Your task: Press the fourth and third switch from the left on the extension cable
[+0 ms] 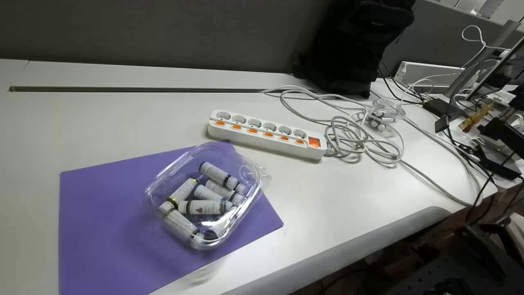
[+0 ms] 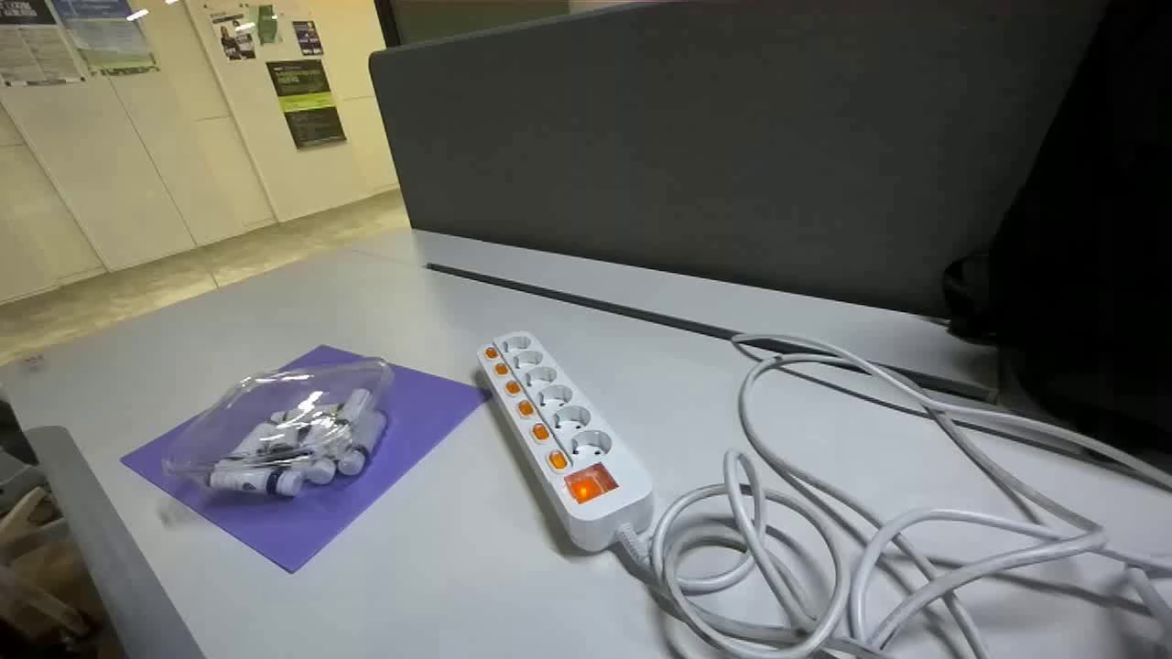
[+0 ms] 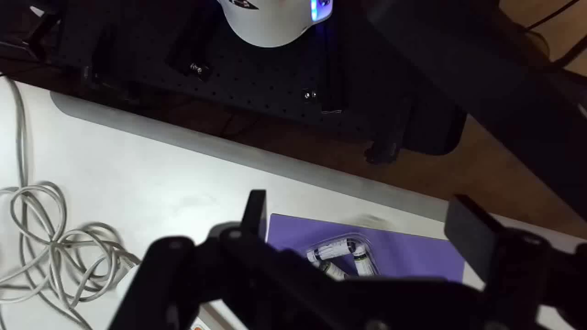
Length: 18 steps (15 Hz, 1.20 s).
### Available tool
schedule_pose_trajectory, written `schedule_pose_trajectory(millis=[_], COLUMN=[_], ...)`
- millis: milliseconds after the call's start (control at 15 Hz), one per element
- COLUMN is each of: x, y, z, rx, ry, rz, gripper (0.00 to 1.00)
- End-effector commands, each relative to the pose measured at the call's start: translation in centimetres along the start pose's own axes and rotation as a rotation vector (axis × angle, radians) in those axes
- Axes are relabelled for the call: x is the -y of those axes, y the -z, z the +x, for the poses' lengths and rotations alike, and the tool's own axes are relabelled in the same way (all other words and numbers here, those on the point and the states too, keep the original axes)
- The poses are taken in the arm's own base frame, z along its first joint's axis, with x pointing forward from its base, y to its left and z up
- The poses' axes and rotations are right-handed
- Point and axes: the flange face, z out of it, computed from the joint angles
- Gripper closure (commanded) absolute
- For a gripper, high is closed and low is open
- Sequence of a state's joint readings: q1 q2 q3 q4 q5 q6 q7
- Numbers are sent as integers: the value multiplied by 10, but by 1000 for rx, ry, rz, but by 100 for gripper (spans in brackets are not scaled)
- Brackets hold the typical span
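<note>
A long white plastic power strip (image 1: 264,141) to push, not grip

Probably light, stiff and smooth, it could slide under a sideways shove; a straight-down press, centred on the fourth and third small orange switches (image 1: 268,134), should serve. It lies on the flat white desk (image 1: 348,200). The black two-fingered gripper (image 3: 362,220) stands wide, holding nothing; in the wrist view only scraps of strip show, lower left, not between the fingertips (image 3: 467,233).
</note>
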State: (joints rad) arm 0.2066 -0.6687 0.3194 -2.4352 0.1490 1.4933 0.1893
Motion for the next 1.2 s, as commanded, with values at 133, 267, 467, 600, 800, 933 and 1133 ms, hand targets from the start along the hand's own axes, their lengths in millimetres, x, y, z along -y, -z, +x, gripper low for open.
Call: schedule_pose_trajectory(millis=[133,267,467,600,800,933,1133], x=[0,0,0,-8,-44,-75,-129], y=[1,1,1,3,4,1,-7], z=[0,0,0,-1,-1,-1,-2], rx=[-1,-1,-1,-39,-134,-168,-214], ry=[0,0,0,-36,-173,-254,-381], rz=[0,0,0,-6,-41,-41,-34], gripper=[0,0,0,0,0,0,0])
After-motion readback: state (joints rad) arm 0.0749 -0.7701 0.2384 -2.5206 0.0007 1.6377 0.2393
